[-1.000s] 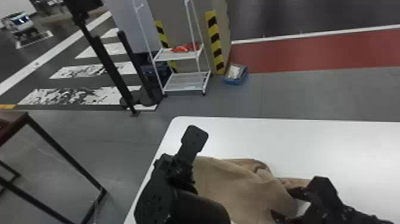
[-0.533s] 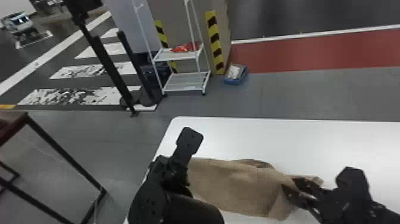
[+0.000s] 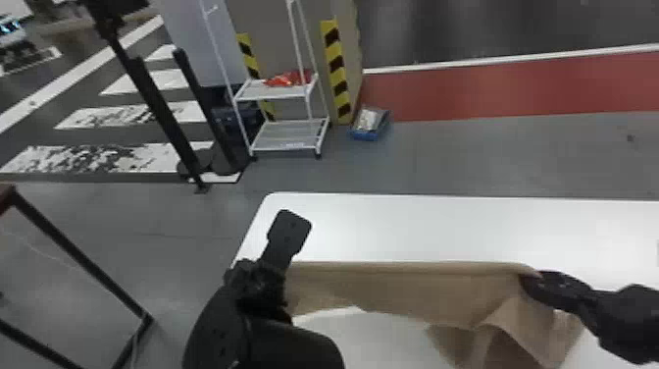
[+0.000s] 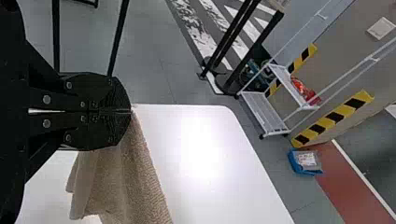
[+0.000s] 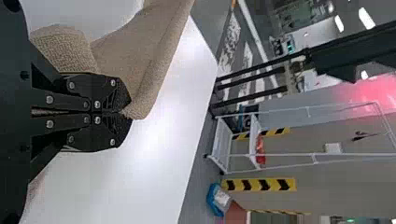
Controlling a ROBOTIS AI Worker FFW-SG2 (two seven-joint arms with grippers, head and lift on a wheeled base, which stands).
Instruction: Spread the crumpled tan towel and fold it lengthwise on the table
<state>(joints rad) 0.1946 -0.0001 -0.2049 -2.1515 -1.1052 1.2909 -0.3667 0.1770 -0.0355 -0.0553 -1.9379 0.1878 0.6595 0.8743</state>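
A grey floor (image 3: pixel 466 162) spreads behind everything, crossed by a broad red band (image 3: pixel 515 91) with a white line along its far side. Over the near part of it stands a smooth white counter with rounded corners (image 3: pixel 441 221). Beyond the counter is a white metal rack with two shelves (image 3: pixel 287 142), beside a beige panel edged with yellow-and-black striped strips (image 3: pixel 338 73). Black uprights (image 3: pixel 162 118) stand to the rack's left, and the black metal frame of another table (image 3: pixel 63 245) shows at the head view's left edge.

The tan cloth towel (image 3: pixel 392 287) is over the counter, drawn out between the two hands. Its far edge runs nearly straight from one to the other; below, it slackens into an uneven edge with white counter surface showing past it. Near the right hand (image 3: pixel 532 282) a loose part drops in folds, with a darker area underneath.

A blue tray with a pale package in it (image 3: pixel 370 132) sits on the floor near the striped panel, and a crumpled red item (image 3: pixel 289 78) lies on the rack's upper shelf.

The left hand (image 3: pixel 267 282) is closed on one end of the towel; in its wrist view the cloth trails from the pinched tips. The right hand (image 5: pixel 123 112) is likewise closed, gripping the other end by its edge.
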